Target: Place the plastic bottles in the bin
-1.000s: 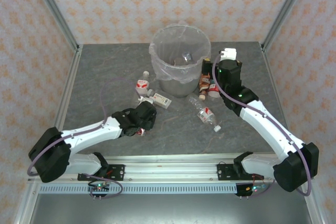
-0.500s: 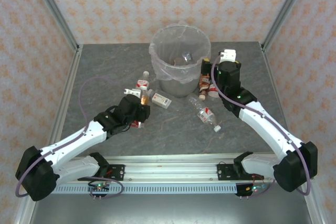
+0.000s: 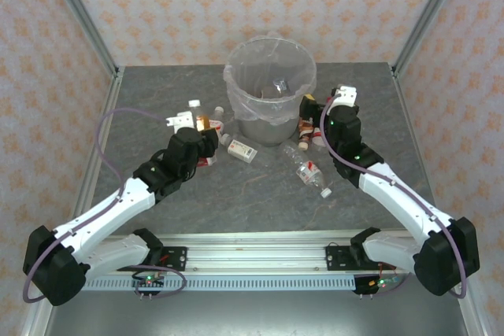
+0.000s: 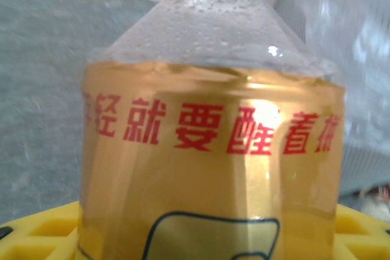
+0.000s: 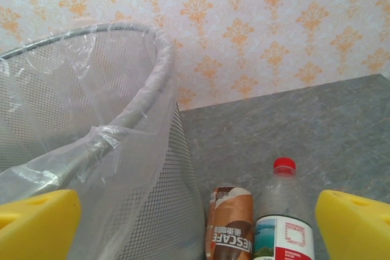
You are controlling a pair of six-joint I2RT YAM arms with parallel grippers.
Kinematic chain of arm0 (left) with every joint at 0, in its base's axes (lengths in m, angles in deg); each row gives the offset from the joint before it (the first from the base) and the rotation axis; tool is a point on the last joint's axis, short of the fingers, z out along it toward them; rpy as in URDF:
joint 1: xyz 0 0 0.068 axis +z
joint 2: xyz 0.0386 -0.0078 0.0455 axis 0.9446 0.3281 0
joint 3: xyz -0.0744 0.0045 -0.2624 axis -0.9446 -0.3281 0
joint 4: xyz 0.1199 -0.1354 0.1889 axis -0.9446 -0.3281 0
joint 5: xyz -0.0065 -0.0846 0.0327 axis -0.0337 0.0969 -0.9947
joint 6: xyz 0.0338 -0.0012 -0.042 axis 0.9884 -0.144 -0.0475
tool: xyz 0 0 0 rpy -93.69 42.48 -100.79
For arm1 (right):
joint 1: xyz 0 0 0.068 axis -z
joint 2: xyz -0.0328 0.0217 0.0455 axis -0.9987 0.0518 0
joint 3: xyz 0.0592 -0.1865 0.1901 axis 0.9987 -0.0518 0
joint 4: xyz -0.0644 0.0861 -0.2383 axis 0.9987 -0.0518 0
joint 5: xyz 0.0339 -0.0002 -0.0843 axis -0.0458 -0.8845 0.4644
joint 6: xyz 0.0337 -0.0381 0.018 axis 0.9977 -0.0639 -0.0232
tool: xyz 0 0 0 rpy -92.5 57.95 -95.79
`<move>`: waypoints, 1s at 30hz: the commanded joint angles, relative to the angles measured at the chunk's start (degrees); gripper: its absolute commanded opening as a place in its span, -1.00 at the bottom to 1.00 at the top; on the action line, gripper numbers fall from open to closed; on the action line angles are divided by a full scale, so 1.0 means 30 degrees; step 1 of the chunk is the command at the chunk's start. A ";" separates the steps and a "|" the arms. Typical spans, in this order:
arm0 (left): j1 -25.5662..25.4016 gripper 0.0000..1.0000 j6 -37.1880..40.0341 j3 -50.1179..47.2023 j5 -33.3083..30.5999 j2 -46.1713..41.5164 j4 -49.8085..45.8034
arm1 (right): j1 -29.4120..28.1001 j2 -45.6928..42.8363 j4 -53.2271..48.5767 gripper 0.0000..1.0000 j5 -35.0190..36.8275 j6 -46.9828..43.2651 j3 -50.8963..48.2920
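Amber bottle [image 4: 213, 150], pinched in the left jaws, has been carried up from the counter [image 3: 260, 186] toward the bin [image 3: 233, 76], seemingly not yet over its rim, while the right jaws are held spread beside it.

Red characters 轻就要醒着 on amber bottle [image 4: 213, 168] label, "ESCAFE" on brown bottle [image 5: 232, 226] label

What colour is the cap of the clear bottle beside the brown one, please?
Red cap, best seen in the right wrist view.
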State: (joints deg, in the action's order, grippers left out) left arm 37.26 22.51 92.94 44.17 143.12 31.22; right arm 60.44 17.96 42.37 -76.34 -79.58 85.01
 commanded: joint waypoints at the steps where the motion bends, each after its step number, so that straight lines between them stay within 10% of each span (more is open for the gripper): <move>1: 0.0199 0.11 -0.1061 0.1390 -0.4078 0.0116 0.0969 | 0.0005 0.0114 0.1796 0.98 -0.0560 0.1243 -0.0253; 11: 0.1116 0.09 -0.0491 0.4857 -0.5654 0.2708 0.1948 | 0.0013 -0.0252 0.1466 0.98 -0.0440 0.1497 -0.0769; 30: 0.2250 0.08 0.3834 1.3791 0.0347 0.8378 0.5160 | 0.0013 -0.2920 0.0111 0.98 0.0568 0.1161 -0.1733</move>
State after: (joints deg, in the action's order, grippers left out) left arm 43.64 31.47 129.55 38.75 166.18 44.90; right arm 60.44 10.92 43.85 -76.14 -76.00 81.12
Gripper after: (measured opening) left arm 0.610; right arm 0.992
